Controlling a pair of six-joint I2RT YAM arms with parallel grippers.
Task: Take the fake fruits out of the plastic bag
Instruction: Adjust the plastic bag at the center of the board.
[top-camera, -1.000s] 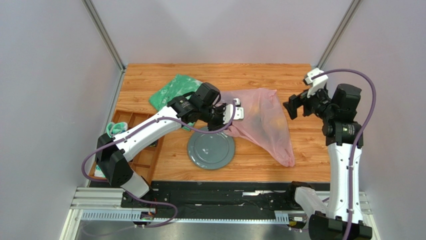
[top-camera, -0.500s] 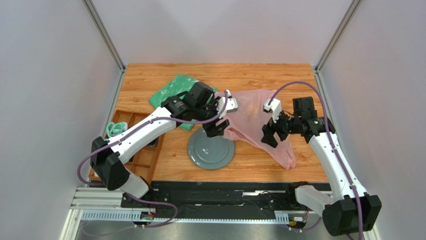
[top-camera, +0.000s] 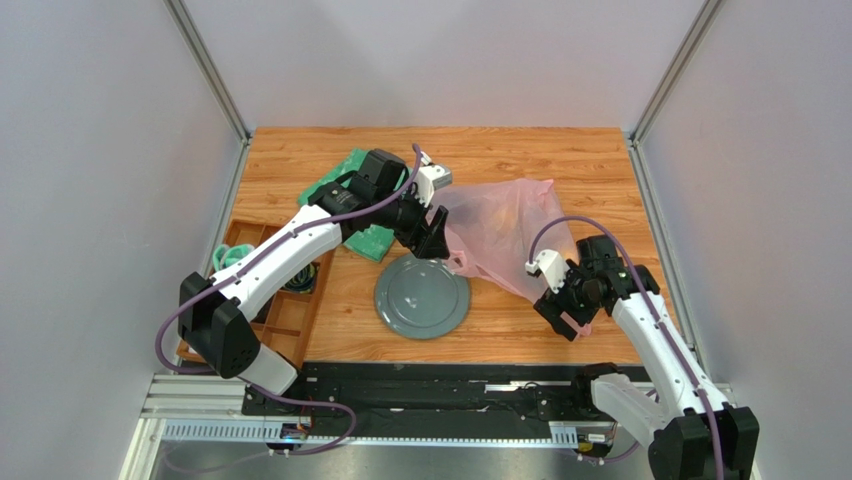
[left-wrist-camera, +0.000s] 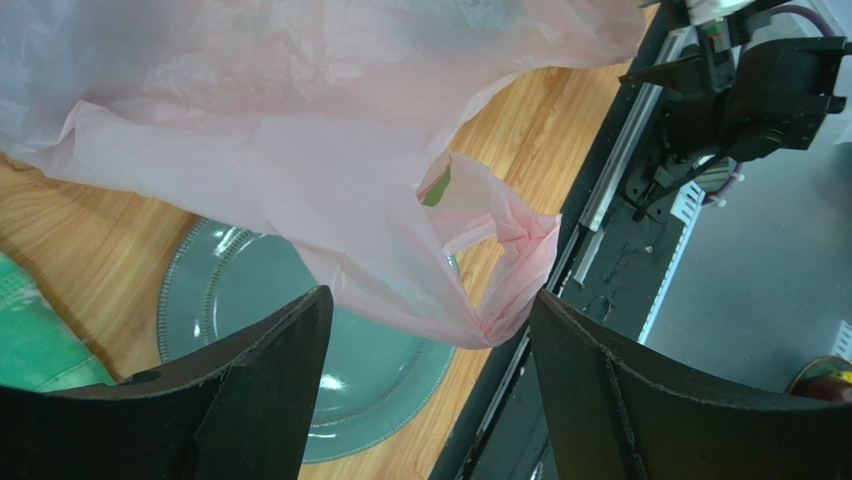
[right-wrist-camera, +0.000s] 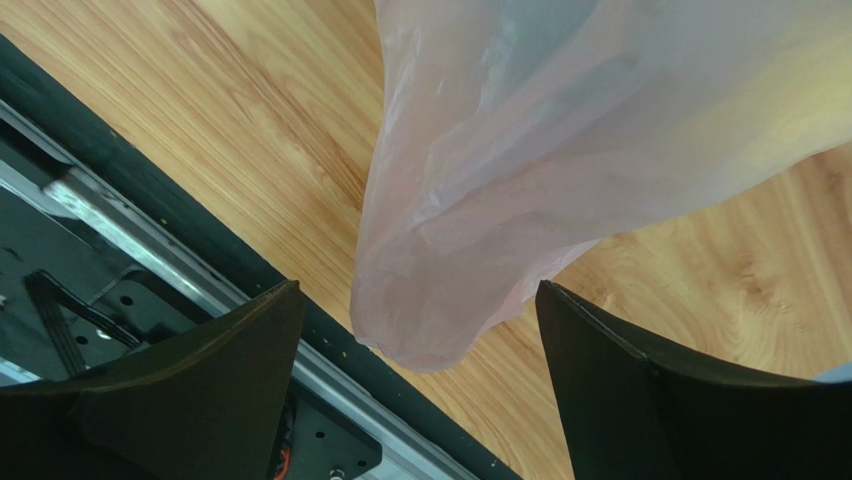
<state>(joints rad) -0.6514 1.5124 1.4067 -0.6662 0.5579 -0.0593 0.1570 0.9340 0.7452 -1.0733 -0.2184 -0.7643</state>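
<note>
We judge this barely started: left gripper (left-wrist-camera: 430, 300) wide open and empty, a handle of the plastic bag (top-camera: 505, 225) just ahead between its fingers, right gripper (right-wrist-camera: 418, 290) equally spread and empty facing the bag's tail end, fake fruits (right-wrist-camera: 775, 95) only a yellow blur inside, none on the plate (top-camera: 385, 300) below the left gripper.

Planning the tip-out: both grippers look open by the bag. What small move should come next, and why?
Probably close the right gripper on the bag at its bottom corner. That corner sits between its open jaws, nothing is held, and the left gripper is open at the handle above the plate.
</note>
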